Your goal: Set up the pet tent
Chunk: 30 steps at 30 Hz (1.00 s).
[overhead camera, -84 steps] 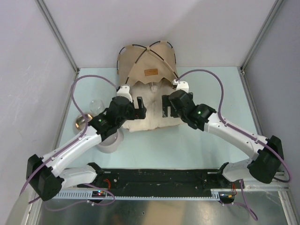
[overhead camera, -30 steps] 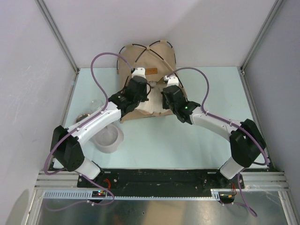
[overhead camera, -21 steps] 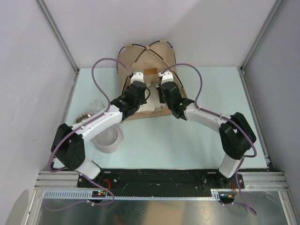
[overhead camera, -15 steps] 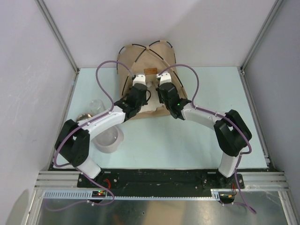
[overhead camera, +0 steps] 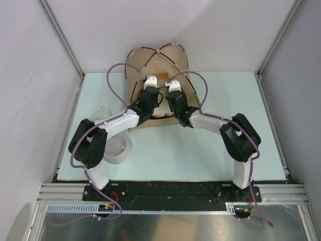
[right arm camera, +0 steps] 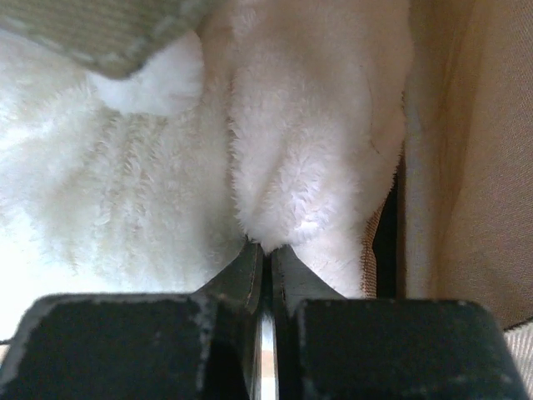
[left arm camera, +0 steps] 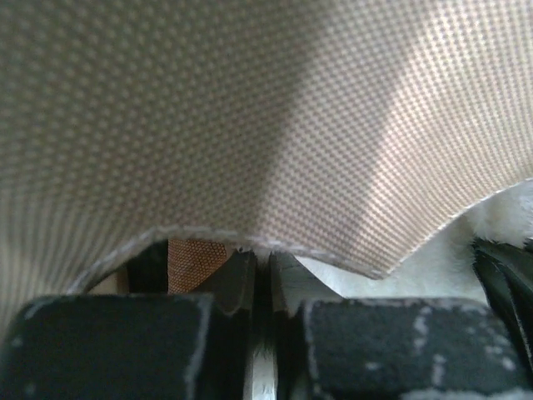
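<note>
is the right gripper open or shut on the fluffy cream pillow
Shut: on the right gripper the jaws nearly touch, pinching a fold of the fluffy cream pillow.

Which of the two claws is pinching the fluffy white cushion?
The right gripper: its tips pinch a fold of the cream pillow. The left gripper faces tan tent fabric instead.

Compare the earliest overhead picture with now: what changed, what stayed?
Both arms reached forward into the tent doorway, carrying the cream pillow from in front to inside. The left gripper and right gripper, open earlier, now have fingers shut, the right's seemingly pinching a pillow fold. The tent and grey bowl stayed put.
</note>
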Tool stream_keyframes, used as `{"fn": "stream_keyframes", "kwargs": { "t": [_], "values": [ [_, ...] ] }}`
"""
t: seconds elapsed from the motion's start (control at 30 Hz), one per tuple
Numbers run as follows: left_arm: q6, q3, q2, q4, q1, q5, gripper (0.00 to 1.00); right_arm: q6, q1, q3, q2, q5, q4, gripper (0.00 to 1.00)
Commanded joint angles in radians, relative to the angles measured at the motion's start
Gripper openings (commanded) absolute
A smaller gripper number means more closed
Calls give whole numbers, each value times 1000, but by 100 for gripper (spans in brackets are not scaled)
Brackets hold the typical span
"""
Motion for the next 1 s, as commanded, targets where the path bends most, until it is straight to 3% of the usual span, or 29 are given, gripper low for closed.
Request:
{"fn": "stream_keyframes", "kwargs": {
  "t": [0.0, 0.1, 0.23, 0.43, 0.6, 0.7, 0.97],
  "values": [
    [-13, 3, 7, 102, -5, -19, 14, 22, 9, 56, 7, -1, 23, 4],
    [-15, -34, -8, 99, -5, -38, 29, 38, 11, 55, -9, 18, -3, 14],
    [-19, -75, -57, 97, -6, -32, 52, 56, 17, 47, -60, 24, -27, 39],
    [-25, -101, -125, 84, -6, 8, 71, 131, 33, 47, -157, 0, -89, 69],
    [-36, -108, -169, 65, -7, 31, 78, 180, 46, 31, -225, -8, -143, 77],
    [-46, -103, -199, 42, -8, 48, 87, 193, 52, 19, -261, -10, -169, 80],
    [-94, -90, -256, -53, -6, 23, 98, 231, 59, -32, -324, -72, -208, 76]
  ]
}}
